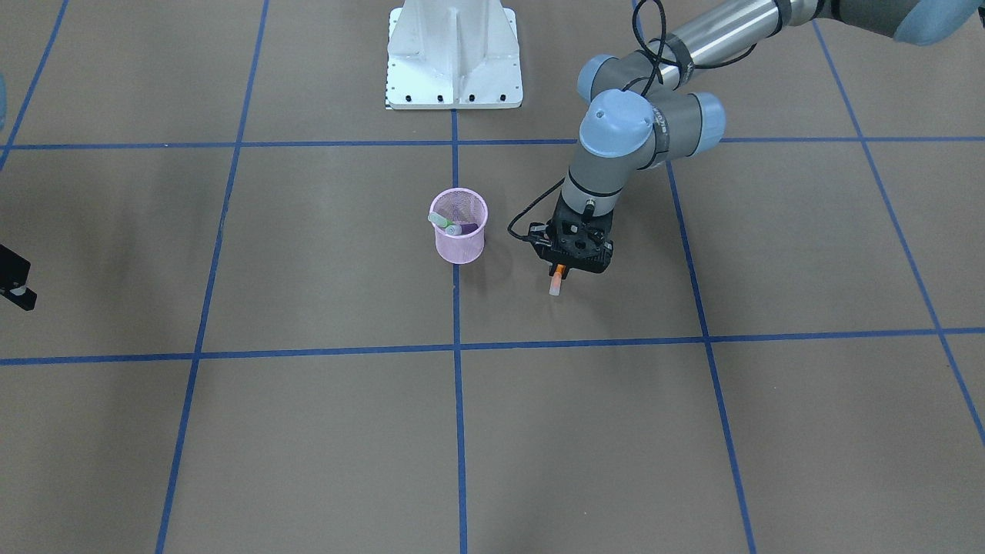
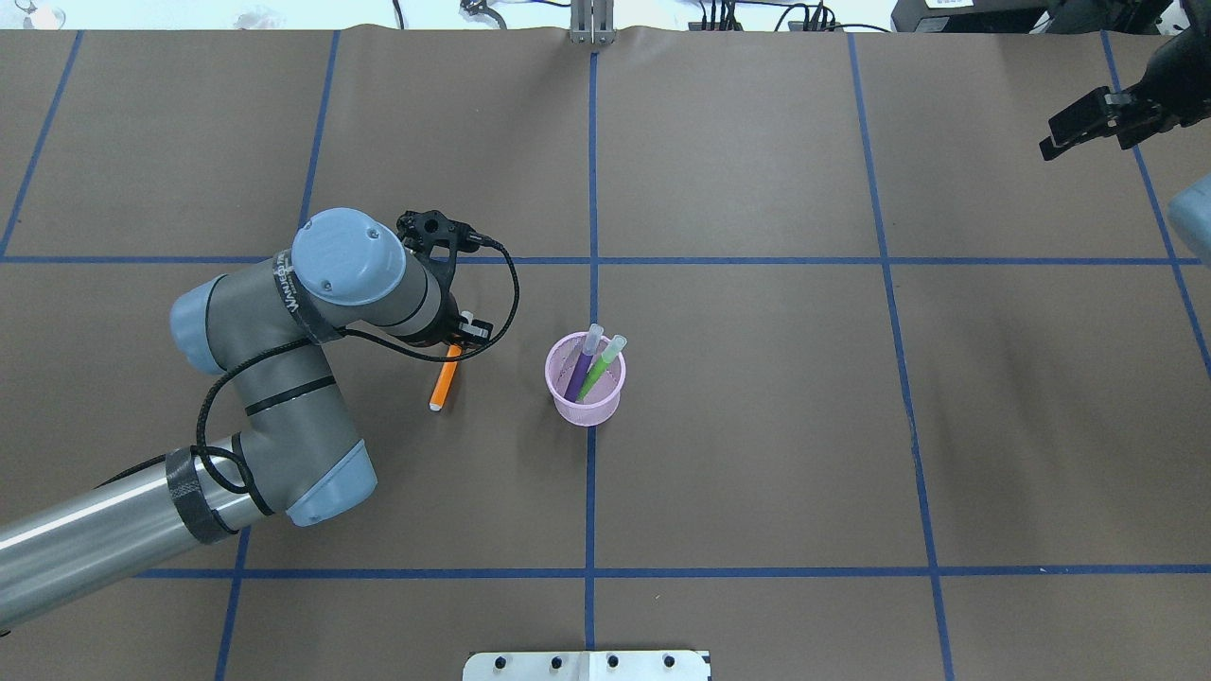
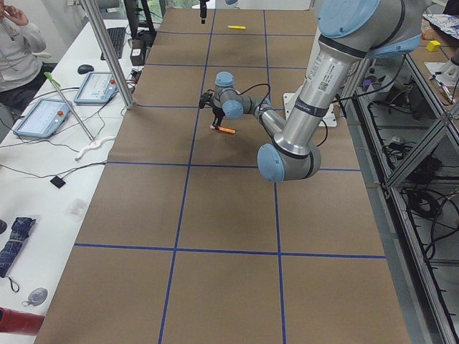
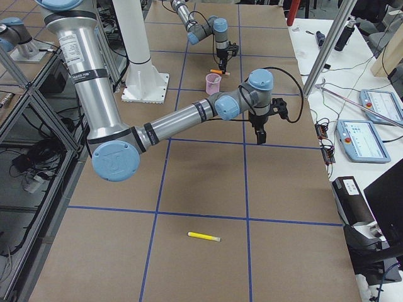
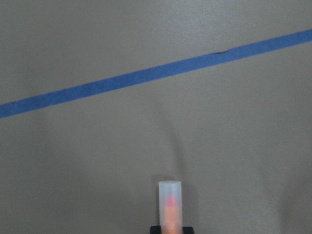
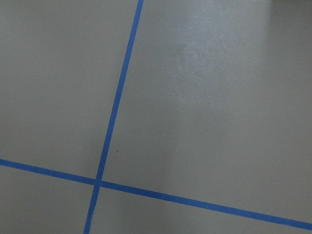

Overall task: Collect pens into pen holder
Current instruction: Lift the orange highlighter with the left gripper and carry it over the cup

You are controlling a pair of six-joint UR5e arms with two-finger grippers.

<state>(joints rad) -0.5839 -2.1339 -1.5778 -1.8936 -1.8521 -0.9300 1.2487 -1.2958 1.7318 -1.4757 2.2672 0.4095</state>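
Note:
My left gripper point(image 1: 564, 267) is shut on the orange pen point(image 1: 555, 284), near its capped end. The pen point(image 2: 443, 380) hangs tilted just left of the pen holder in the overhead view. Its pale cap shows small at the bottom of the left wrist view point(image 5: 169, 196). The pink mesh pen holder point(image 2: 588, 405) stands upright at the table's middle with the purple pen point(image 2: 578, 372) and the green pen point(image 2: 598, 371) leaning in it. The yellow pen point(image 4: 204, 236) lies alone far off toward the robot's right end. My right gripper point(image 2: 1048, 134) hovers empty there, its jaws apart.
The white pedestal base point(image 1: 454, 61) stands at the robot's side of the table. Blue tape lines point(image 2: 592, 284) cross the brown table cover. A black cable point(image 2: 506, 293) loops from the left wrist. Operators' desks with tablets point(image 3: 43, 115) line the far side.

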